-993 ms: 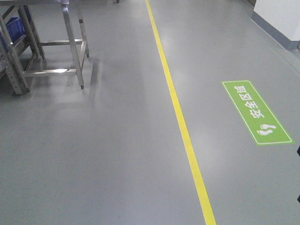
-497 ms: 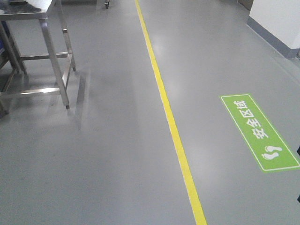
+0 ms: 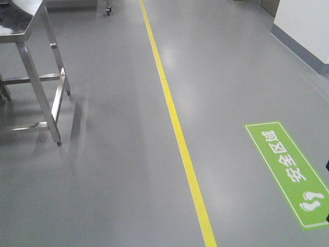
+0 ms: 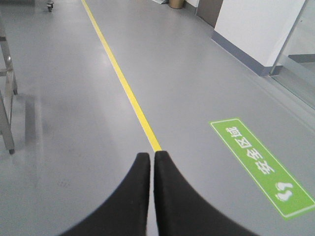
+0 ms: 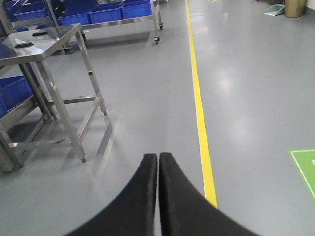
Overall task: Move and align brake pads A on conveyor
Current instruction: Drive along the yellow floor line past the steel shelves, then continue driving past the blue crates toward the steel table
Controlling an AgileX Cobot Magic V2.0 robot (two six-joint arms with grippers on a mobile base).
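Both closed, empty: left pincer (image 4: 151, 155), right pincer (image 5: 158, 156); steel table (image 3: 23, 23) farther left, green sign (image 3: 290, 172) lower than before.

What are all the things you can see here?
floor: one, grey and shiny, everywhere
line: one, yellow, painted along the floor
sign: one, green with white writing and footprints, on the floor right of the line
table: one, shiny steel, left of the line
dark things: two, on the table top, too small to tell what they are
bins: several, blue, on racks behind and beside the table
wall: one, white with a grey base, far right
left end effector: one, black, shut, holding nothing
right end effector: one, black, shut, holding nothing
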